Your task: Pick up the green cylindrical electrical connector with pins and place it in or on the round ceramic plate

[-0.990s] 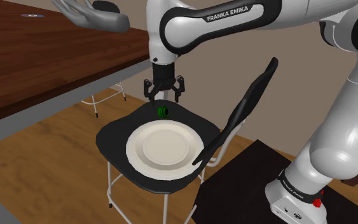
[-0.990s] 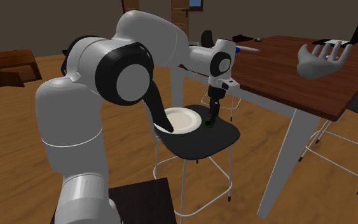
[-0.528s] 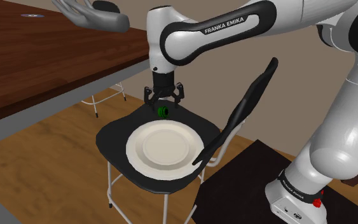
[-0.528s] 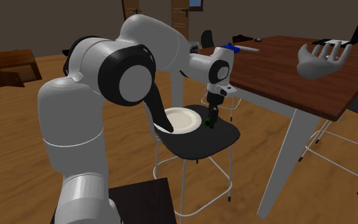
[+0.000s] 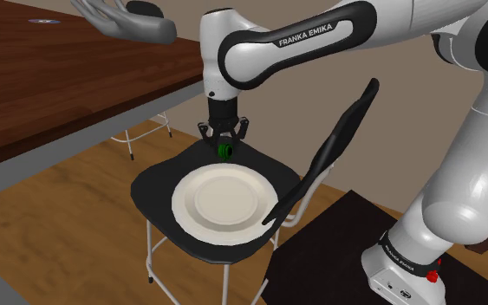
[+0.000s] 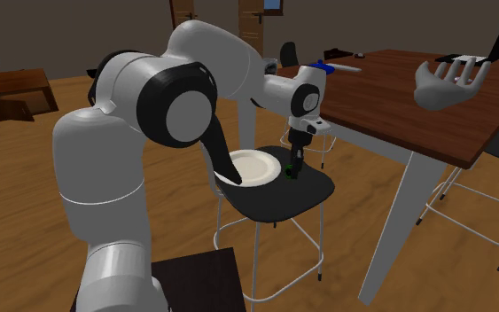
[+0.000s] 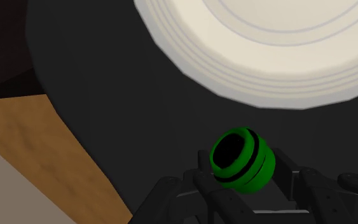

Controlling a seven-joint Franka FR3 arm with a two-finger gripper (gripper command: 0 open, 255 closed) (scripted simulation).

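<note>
Gripper (image 5: pixel 224 144) is clamped on the green connector (image 7: pixel 241 159), which is held at the black chair seat (image 5: pixel 155 186), mid-frame in the shoulder view. The cream plate (image 5: pixel 224 201) is seen just beside it, and the brown table (image 5: pixel 51 69) farther off, upper left.

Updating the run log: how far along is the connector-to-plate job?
Done: the approach. The gripper sits low over the green connector, which lies on the black chair seat beside the plate. In hand: the grasp; I cannot tell whether it is clamped. Left: lift it, carry it and set it on the white plate, which holds nothing.
</note>
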